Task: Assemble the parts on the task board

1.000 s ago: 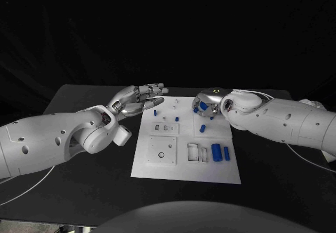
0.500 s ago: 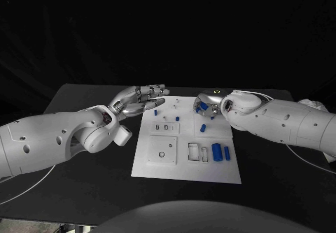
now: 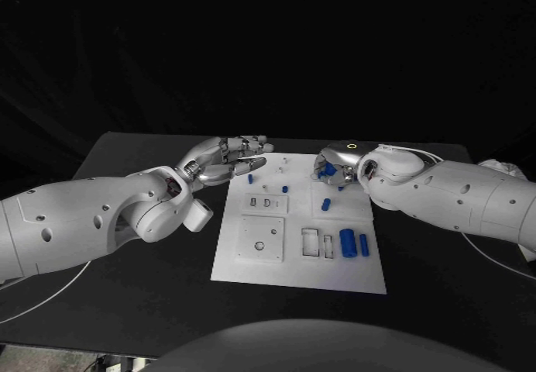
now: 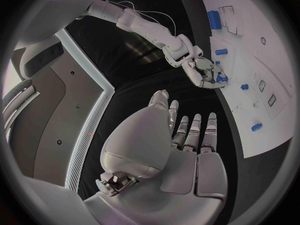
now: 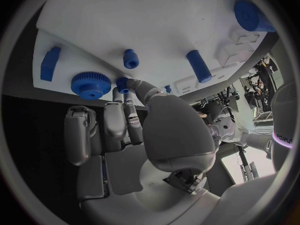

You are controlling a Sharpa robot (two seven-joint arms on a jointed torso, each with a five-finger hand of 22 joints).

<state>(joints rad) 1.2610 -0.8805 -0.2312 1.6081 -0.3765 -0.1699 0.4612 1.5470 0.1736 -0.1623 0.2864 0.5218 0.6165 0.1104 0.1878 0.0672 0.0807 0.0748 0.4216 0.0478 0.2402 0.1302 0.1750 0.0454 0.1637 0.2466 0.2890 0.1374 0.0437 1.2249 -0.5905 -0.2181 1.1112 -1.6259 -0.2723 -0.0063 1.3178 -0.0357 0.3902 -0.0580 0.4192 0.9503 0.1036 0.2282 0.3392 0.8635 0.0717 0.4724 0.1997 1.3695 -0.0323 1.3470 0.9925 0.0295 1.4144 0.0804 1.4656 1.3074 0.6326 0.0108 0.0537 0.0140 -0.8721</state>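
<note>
Right hand: it's pinching a small blue part between thumb and fingers, right at the far right corner of the task board, just beside the blue gear.
Left hand: it's hovering open with fingers spread, holding nothing, over the board's far left corner.
Other parts: a blue cylinder and a few short pegs are lying on the board, which is sitting mid worktop.
Doing it well: probably keeping the pinch firm and the part straight, and staying clear of the gear while moving.
</note>
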